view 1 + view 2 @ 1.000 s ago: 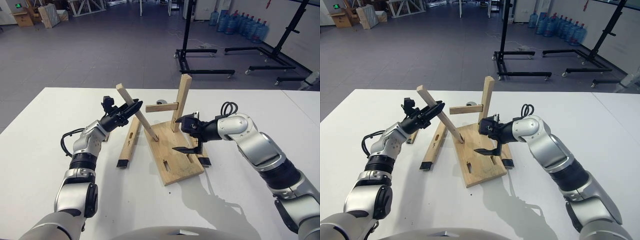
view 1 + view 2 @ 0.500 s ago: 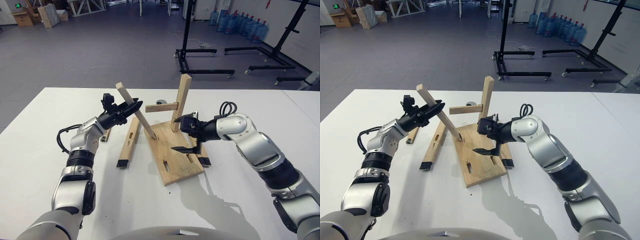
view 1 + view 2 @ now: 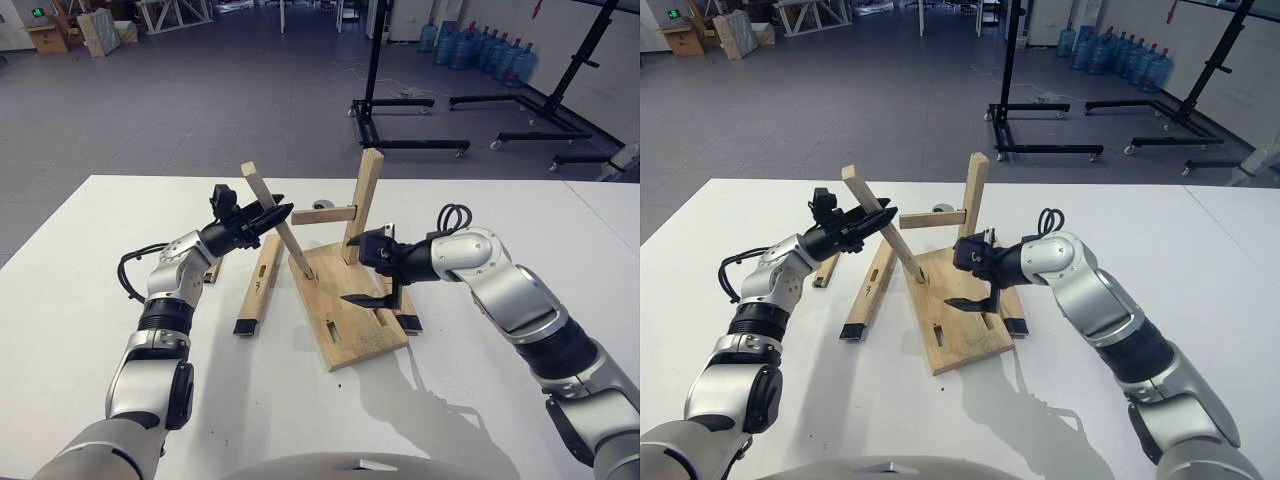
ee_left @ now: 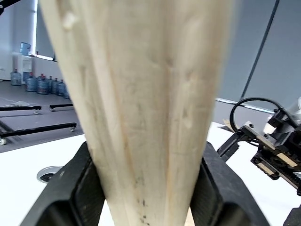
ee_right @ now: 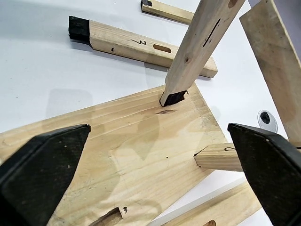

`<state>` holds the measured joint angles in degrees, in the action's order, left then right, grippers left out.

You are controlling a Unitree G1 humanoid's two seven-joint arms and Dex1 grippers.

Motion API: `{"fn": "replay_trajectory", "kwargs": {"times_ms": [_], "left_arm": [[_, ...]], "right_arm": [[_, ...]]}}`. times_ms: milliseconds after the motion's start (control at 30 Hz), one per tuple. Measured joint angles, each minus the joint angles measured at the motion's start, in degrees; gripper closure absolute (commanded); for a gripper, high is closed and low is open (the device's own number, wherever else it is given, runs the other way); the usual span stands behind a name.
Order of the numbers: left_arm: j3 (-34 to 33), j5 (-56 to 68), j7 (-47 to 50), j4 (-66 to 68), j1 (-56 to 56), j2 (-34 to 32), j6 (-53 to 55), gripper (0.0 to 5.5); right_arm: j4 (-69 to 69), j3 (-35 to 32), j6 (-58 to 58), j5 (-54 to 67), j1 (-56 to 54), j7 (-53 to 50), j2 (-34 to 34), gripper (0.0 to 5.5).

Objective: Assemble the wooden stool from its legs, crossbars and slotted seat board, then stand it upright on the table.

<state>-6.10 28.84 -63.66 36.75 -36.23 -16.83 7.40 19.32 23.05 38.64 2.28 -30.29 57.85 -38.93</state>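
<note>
We have the tilted leg [image 3: 295, 250] clamped in our left gripper [image 3: 262, 220]. Its long axis slants down and away from the fingers toward the right arm, its lower end meeting a slot in the seat board [image 3: 350, 325]. Our right gripper [image 3: 362, 270] hangs spread wide and empty just above that board, with the upright leg [image 3: 364, 195] and its crossbar [image 3: 322, 213] just beyond.

Even, bright overhead light is seen over the scene. White counter [image 3: 80, 300] is rendered brightest; hall floor [image 3: 200, 90] behind is dimmer, grey. Soft, short shadow is cast at near edge of seat board [image 3: 345, 310]. Head views are sharp. Clamped leg [image 4: 141, 108] is blurred by closeness in left wrist view. Right claw [image 5: 159, 127] fingers [image 5: 42, 165] are dark, soft-edged.
</note>
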Motion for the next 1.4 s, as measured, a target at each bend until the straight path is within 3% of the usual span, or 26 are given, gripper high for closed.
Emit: {"fn": "replay_trajectory", "kwargs": {"times_ms": [200, 667, 1400], "left_arm": [[-2.07, 0.64, 0.77, 0.5, -0.03, -0.08, 2.51, 3.38], [0.83, -1.92, 0.41, -2.49, 0.01, -0.54, 2.63, 3.38], [0.6, -3.69, 0.58, 7.72, -7.29, 1.53, 3.59, 3.38]], "right_arm": [[0.36, 0.37, 0.0, 0.0, 0.0, 0.0, 0.4, 0.1], [0.52, 0.63, 0.01, -0.02, 0.0, -0.06, 0.64, 0.1], [-0.24, 0.77, 0.01, -0.03, -1.21, -2.53, 3.75, 0.1]]}}
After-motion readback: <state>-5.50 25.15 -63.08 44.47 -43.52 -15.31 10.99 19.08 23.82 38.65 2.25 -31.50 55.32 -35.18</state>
